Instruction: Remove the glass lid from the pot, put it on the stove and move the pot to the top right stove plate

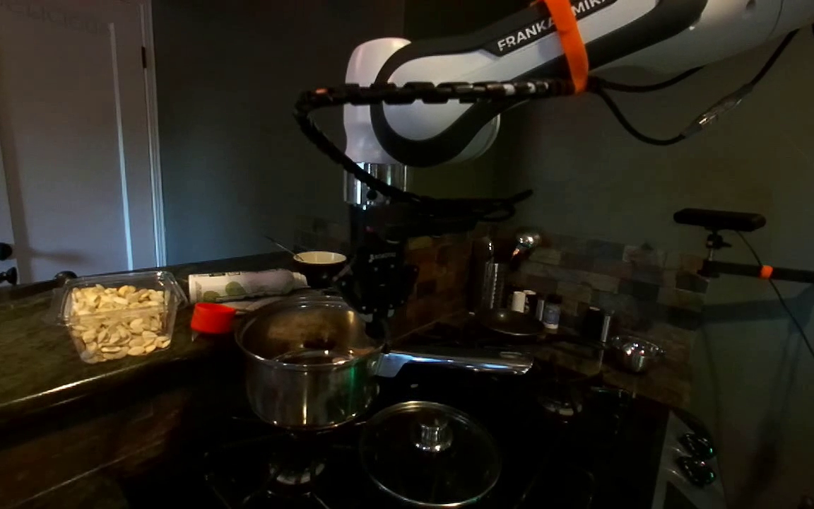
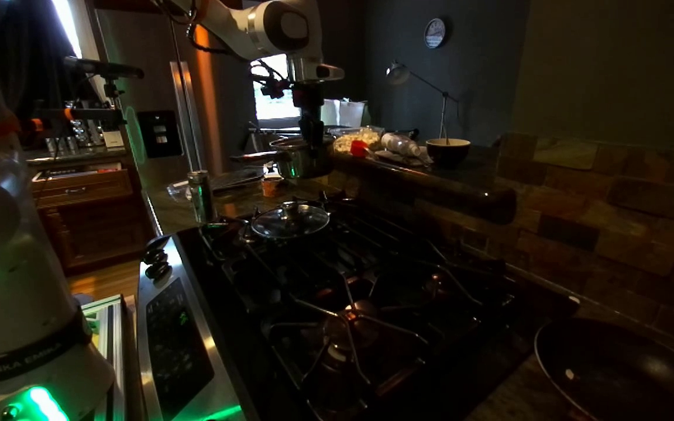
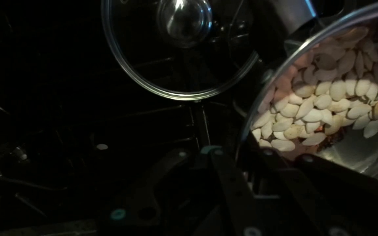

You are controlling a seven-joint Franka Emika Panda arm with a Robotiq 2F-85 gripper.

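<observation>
The shiny steel pot [image 1: 301, 392] [image 2: 301, 162] hangs raised above the far end of the black stove [image 2: 384, 251], with its long handle [image 1: 463, 361] sticking out to one side. My gripper [image 1: 376, 331] [image 2: 313, 151] points straight down, shut on the pot's near rim and wall. In the wrist view the rim [image 3: 279, 70] runs in between the fingertips of the gripper [image 3: 242, 153], and pale seeds [image 3: 320, 105] lie inside the pot. Flat on the stove rests the glass lid [image 1: 463, 470] [image 2: 290, 223] [image 3: 185, 96], knob up, apart from the pot.
A raised counter ledge [image 2: 430, 182] runs beside the stove. On it stand a clear box of seeds [image 1: 121, 325], a red cup [image 1: 213, 318] and a bowl [image 2: 448, 153]. A dark pan [image 2: 623, 374] and a steel canister [image 2: 199, 196] flank the stove.
</observation>
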